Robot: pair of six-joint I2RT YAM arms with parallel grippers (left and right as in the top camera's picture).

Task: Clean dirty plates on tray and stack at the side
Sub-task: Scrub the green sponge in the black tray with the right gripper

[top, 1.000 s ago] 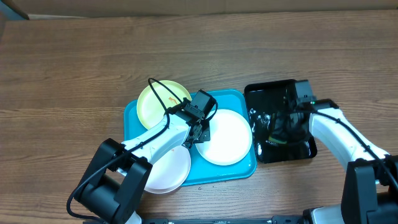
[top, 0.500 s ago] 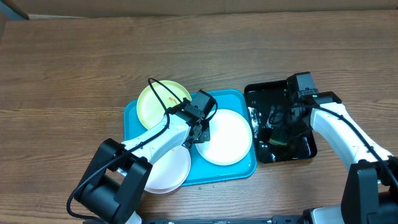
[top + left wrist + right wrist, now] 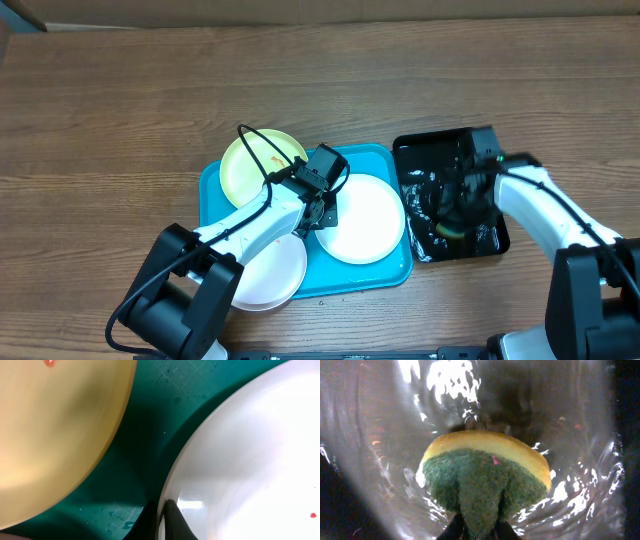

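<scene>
The turquoise tray [image 3: 350,277] carries three plates: a pale yellow-green one [image 3: 255,165] with an orange smear, a white one [image 3: 365,220], and a second white one [image 3: 270,272] overhanging the front left edge. My left gripper [image 3: 318,213] is shut on the left rim of the right-hand white plate [image 3: 250,460], one finger above and one below the rim [image 3: 162,520]. The yellow-green plate [image 3: 60,435] lies close by. My right gripper [image 3: 475,532] is shut on a green-and-yellow sponge [image 3: 485,475], pinching its green side, low inside the black tray [image 3: 440,150].
The glossy black tray [image 3: 580,420] holds water and stands right of the turquoise tray. Bare wooden table [image 3: 120,110] stretches to the left and far side. A small red speck [image 3: 313,515] shows on the gripped white plate.
The right gripper closed on the sponge in the black tray, shifting slightly. The left gripper stayed at the white plate's rim.
</scene>
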